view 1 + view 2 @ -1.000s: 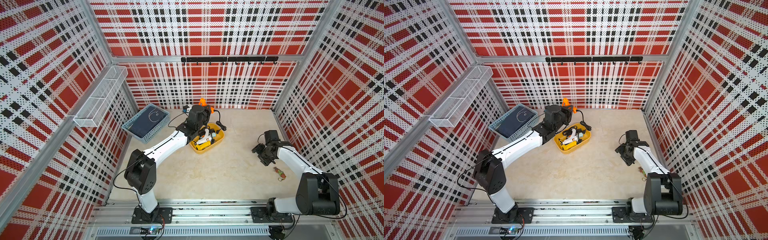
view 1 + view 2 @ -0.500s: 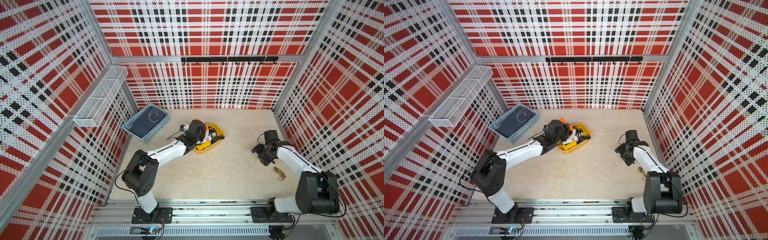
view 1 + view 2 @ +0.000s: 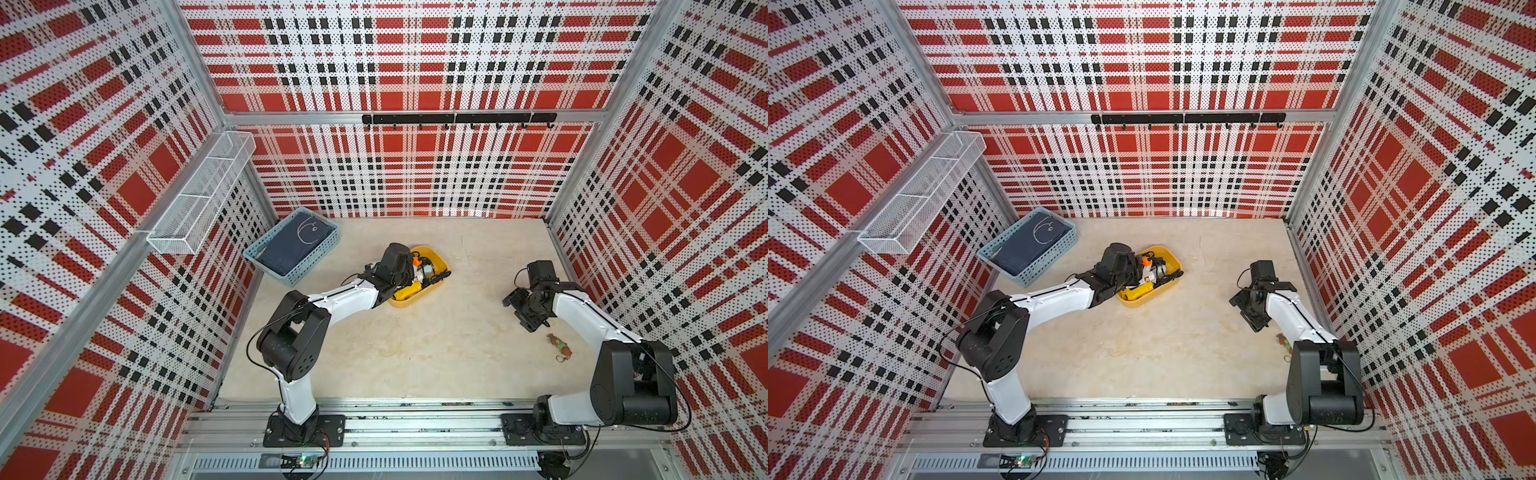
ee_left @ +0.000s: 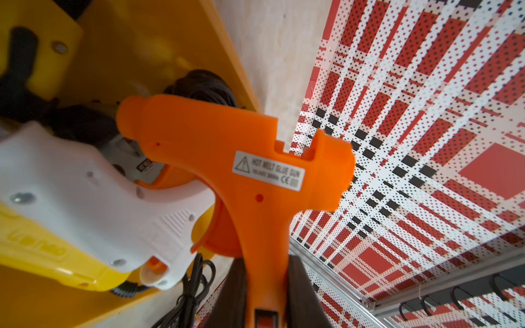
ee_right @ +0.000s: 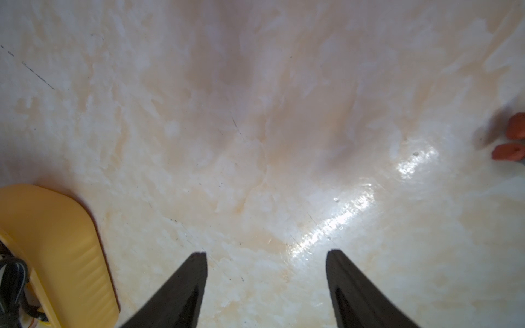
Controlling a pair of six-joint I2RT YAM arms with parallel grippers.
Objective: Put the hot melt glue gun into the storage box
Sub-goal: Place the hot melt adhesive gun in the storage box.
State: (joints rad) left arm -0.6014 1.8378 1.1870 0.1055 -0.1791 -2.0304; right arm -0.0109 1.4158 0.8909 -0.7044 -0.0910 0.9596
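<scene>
The left hand (image 4: 267,286) is clenched on the grip of the orange hot melt glue gun (image 4: 227,159); a dark finger (image 4: 233,286) presses each side of the grip. The gun's nose points in over the yellow floor of the storage box (image 4: 159,42). It lies close above a white and yellow tool (image 4: 71,198) and a coil of black cord (image 4: 204,88) inside the box. Whether the gun touches the white tool cannot be told. In both top views only a small orange part of the gun (image 3: 415,261) (image 3: 1145,261) shows. It sits within the outline of the box (image 3: 440,259) (image 3: 1169,255), just past the black wrist of the left arm (image 3: 340,297). That arm reaches, bent at the elbow, from its base across the bench (image 3: 415,353), its wrist over the box's near left end. The right hand (image 5: 267,272) is released, its two fingers (image 5: 193,284) spread wide over bare bench and holding nothing. It hangs well to the right of the box, whose outer wall (image 5: 56,241) shows at the edge of the right wrist view. The right arm (image 3: 582,311) is bent back toward the side wall, with a small red and green object (image 3: 560,345) lying on the bench near it. A pale blue basket (image 3: 293,247) stands near the box, on its far left side.
</scene>
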